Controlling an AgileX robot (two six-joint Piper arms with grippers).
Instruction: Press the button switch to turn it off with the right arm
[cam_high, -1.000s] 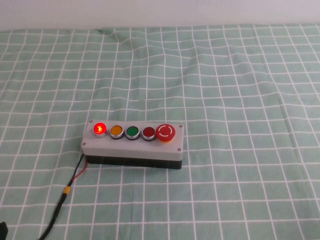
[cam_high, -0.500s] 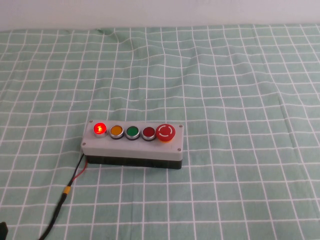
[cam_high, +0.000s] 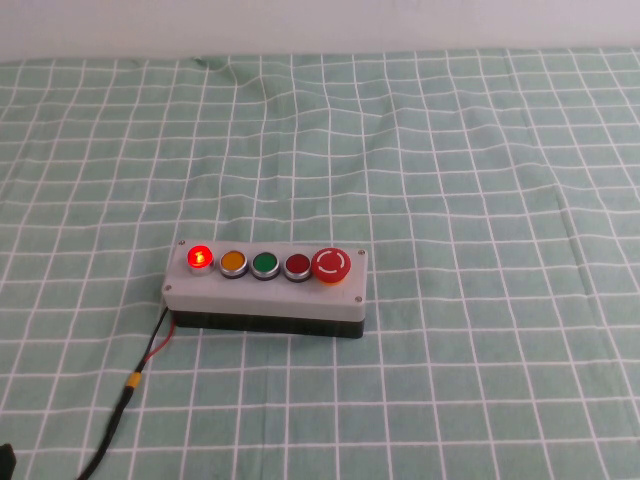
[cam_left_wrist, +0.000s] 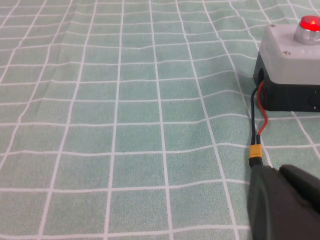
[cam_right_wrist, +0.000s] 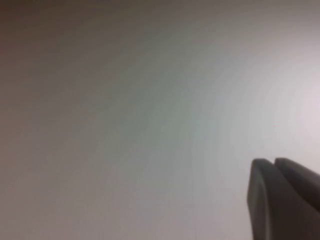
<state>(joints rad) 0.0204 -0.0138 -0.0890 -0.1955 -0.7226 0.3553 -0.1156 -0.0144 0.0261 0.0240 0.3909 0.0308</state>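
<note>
The button switch (cam_high: 266, 285), a grey box on a black base, lies on the green checked cloth left of centre. Its bright red end button (cam_high: 201, 257) glows at the box's left end. It also glows in the left wrist view (cam_left_wrist: 310, 24). My left gripper (cam_left_wrist: 277, 172) is shut and empty, low over the cloth well to the front-left of the box, beside the cable. My right gripper (cam_right_wrist: 274, 162) is shut and empty. It faces a plain pale surface and is out of the high view, away from the switch.
Orange (cam_high: 233, 263), green (cam_high: 265, 265) and darker red (cam_high: 298, 266) buttons and a large red mushroom button (cam_high: 331, 265) fill the row. A black and red cable (cam_high: 130, 385) runs from the box's left end to the front edge. The cloth (cam_high: 480, 200) is wrinkled.
</note>
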